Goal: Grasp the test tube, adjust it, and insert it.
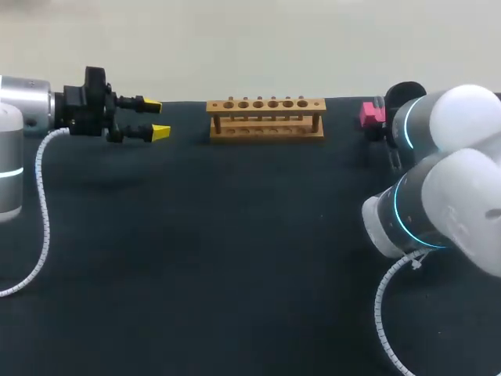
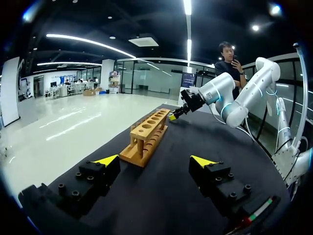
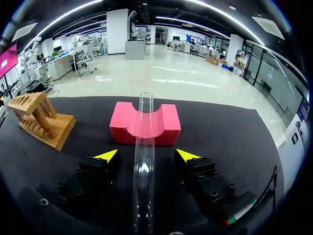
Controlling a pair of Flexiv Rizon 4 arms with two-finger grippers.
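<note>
A clear test tube (image 3: 145, 161) lies in the groove of a pink block (image 3: 166, 125) and runs back between the fingers of my right gripper (image 3: 146, 155). The yellow tips stand apart on either side of the tube with a gap to each, so the gripper is open. In the head view the pink block (image 1: 369, 114) and, faintly, the tube's ends show at the far right, behind my right arm (image 1: 438, 196). The wooden rack (image 1: 266, 117) with its row of holes stands at the table's far middle. My left gripper (image 1: 153, 117) hovers open and empty to the left of the rack (image 2: 146, 137).
The black table (image 1: 235, 251) spreads wide between the arms. A white coiled cable (image 1: 39, 227) hangs from my left arm over the table's left part. Another cable (image 1: 387, 313) hangs under the right arm.
</note>
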